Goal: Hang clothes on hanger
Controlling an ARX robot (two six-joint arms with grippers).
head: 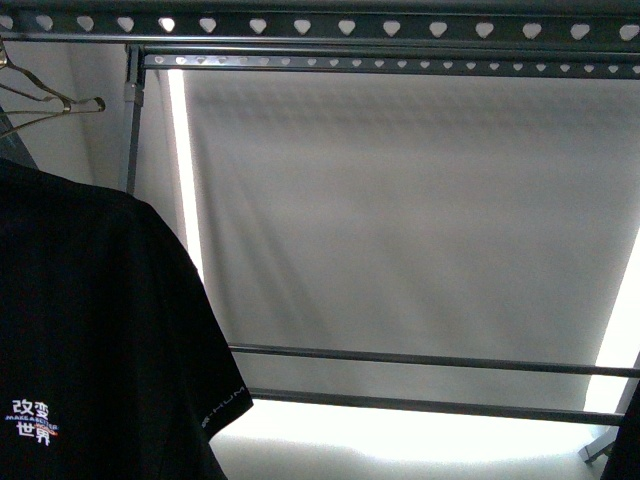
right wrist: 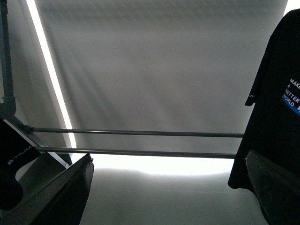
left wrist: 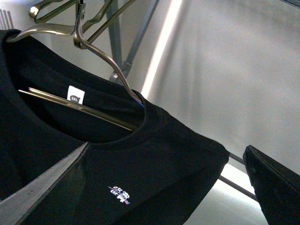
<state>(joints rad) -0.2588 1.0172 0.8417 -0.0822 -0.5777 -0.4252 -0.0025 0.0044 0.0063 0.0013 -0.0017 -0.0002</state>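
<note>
The clothes, a black T-shirt (head: 90,320) with a small chest logo, hang at the left on a metal hanger (left wrist: 101,58) that passes through the collar. A white size label (left wrist: 75,96) shows inside the neck. My left gripper (left wrist: 166,146) is open just in front of the shirt's shoulder, its fingers (left wrist: 42,187) apart and holding nothing. My right gripper (right wrist: 168,154) is open too, in free air facing the rack's two low bars (right wrist: 140,143). Neither arm shows in the front view.
A second black shirt (right wrist: 276,108) printed "MAKE A BETTER WORLD" hangs at the right. Bare hangers (head: 50,95) hang on the top rail (head: 350,28) with its heart-shaped holes. A pale blind (head: 420,220) fills the background behind two horizontal bars (head: 430,360).
</note>
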